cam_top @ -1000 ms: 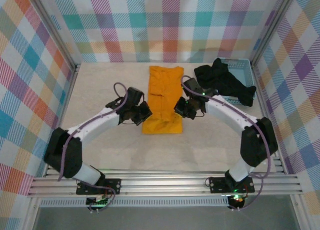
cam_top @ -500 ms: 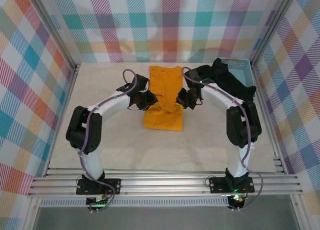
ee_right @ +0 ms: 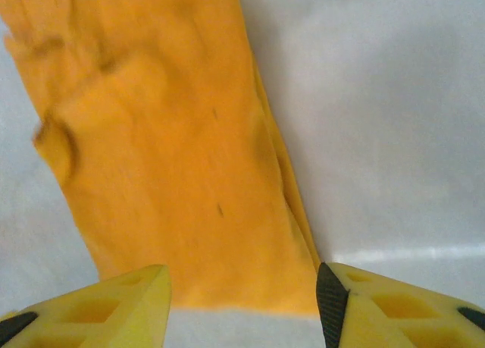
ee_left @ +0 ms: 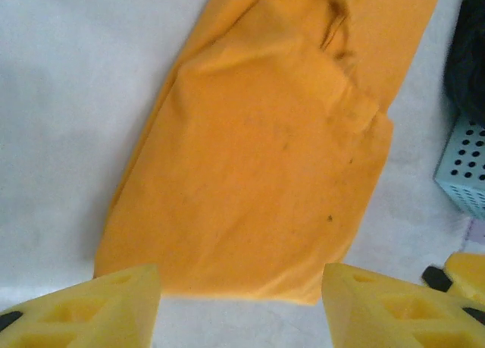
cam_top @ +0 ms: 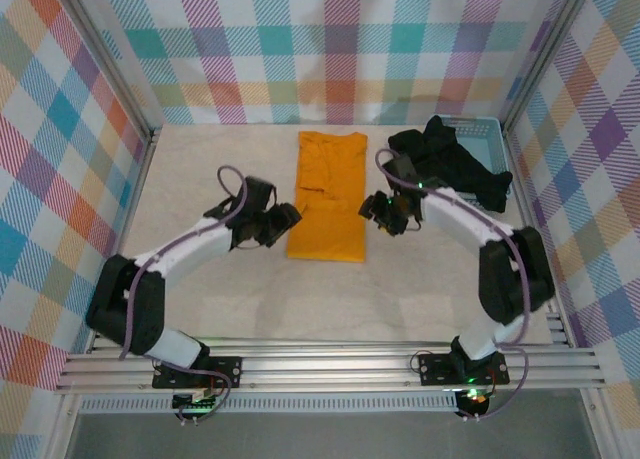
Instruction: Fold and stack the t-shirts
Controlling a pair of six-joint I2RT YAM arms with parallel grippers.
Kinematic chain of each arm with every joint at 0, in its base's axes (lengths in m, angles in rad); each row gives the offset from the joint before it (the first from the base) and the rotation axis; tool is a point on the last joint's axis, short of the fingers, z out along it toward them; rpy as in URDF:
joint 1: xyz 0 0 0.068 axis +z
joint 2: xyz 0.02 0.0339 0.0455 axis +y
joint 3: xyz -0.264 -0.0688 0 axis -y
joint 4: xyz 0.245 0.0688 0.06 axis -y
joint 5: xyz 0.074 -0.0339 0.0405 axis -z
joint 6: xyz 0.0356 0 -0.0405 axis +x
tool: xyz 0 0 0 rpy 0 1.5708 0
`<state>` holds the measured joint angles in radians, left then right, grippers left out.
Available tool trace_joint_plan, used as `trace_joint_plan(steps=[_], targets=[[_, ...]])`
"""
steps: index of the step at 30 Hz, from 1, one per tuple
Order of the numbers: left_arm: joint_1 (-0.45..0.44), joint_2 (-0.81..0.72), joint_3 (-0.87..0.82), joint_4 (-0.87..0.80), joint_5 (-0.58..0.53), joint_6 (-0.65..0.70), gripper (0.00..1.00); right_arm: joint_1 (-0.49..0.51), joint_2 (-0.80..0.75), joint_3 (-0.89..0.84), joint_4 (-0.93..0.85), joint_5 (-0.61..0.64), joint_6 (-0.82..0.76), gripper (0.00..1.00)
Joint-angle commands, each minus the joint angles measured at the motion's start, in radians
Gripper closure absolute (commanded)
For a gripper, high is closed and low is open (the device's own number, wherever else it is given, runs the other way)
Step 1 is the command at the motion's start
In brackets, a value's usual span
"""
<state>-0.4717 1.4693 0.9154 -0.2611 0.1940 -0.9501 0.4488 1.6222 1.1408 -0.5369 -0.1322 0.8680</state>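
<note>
Left pincer [cam_top: 283, 219]: standing partly open, gripping nothing, hovering just beside the left edge of the orange-yellow t-shirt [cam_top: 328, 194].
Right pincer [cam_top: 373, 209]: likewise gaping and empty, hovering by the shirt's right edge.
Arms: both bending inward at the elbow, flanking the shirt.
Orange-yellow t-shirt: lying folded lengthwise on the desk [cam_top: 200, 299].
Black t-shirts [cam_top: 450, 164]: draping over the blue basket [cam_top: 492, 129], far right.

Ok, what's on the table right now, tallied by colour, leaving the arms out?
Orange shirt: 1
Black heap: 1 (cannot tell how many shirts are in it)
Blue basket: 1
Total: 3
</note>
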Motion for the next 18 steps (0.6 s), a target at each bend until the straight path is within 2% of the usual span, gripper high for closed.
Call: trace_joint_plan(steps=[1,4,10,16,18], targets=[[-0.014,-0.009,-0.140,0.157,0.031,-0.152,0.42,0.062,-0.050,-0.160,0.134,-0.043,0.096,0.46],[-0.019,0.025,-0.178,0.256,0.054,-0.208,0.42,0.102,-0.042,-0.219,0.180,-0.061,0.140,0.46],[-0.050,0.152,-0.152,0.309,0.074,-0.238,0.44,0.102,-0.006,-0.288,0.274,-0.096,0.211,0.46],[-0.050,0.210,-0.137,0.312,0.062,-0.235,0.59,0.100,0.054,-0.272,0.310,-0.099,0.238,0.51],[-0.050,0.215,-0.129,0.307,0.059,-0.227,0.63,0.098,0.078,-0.267,0.331,-0.103,0.241,0.56]])
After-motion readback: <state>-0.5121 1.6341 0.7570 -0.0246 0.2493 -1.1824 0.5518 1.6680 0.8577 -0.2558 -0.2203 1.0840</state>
